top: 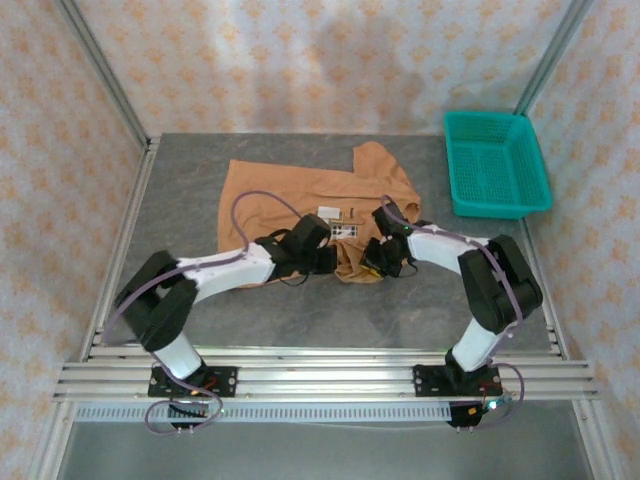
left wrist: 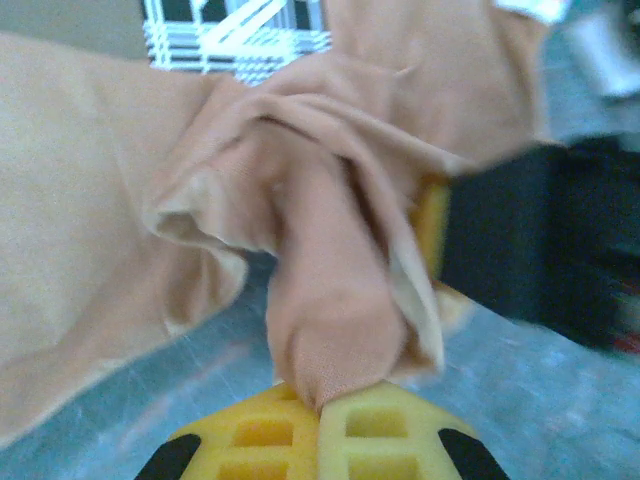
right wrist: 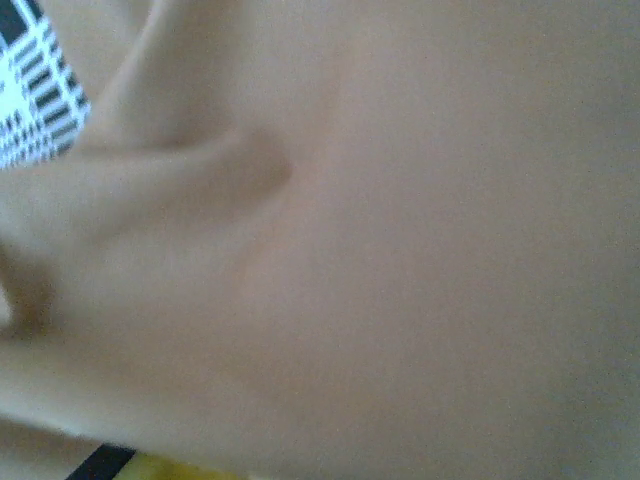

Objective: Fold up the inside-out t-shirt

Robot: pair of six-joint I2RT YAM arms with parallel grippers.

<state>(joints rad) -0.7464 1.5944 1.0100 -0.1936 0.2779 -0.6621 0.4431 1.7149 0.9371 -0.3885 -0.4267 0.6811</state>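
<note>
Left claw (left wrist: 320,412) is clamped together on a bunched fold of the inside-out t-shirt (top: 290,190), with the cloth pinched right at the yellow tips. Right claw (top: 380,258) sits on the shirt's near hem, just beside the left one. Its wrist camera is too close to the cloth, so I cannot tell if that claw is apart or gripping.

Shirt lies mid-bench (top: 300,310): far part fairly flat, near edge rumpled between the two claws, white label (top: 338,218) face up close by. Teal basket (top: 495,165) is at the far right, apart from the shirt.

Step, my read: securing the near-hem grasp ahead of a fold. The next move likely calls for a firm pinch by the right claw too. Both then need to lift evenly, so the cloth neither slips nor twists.
</note>
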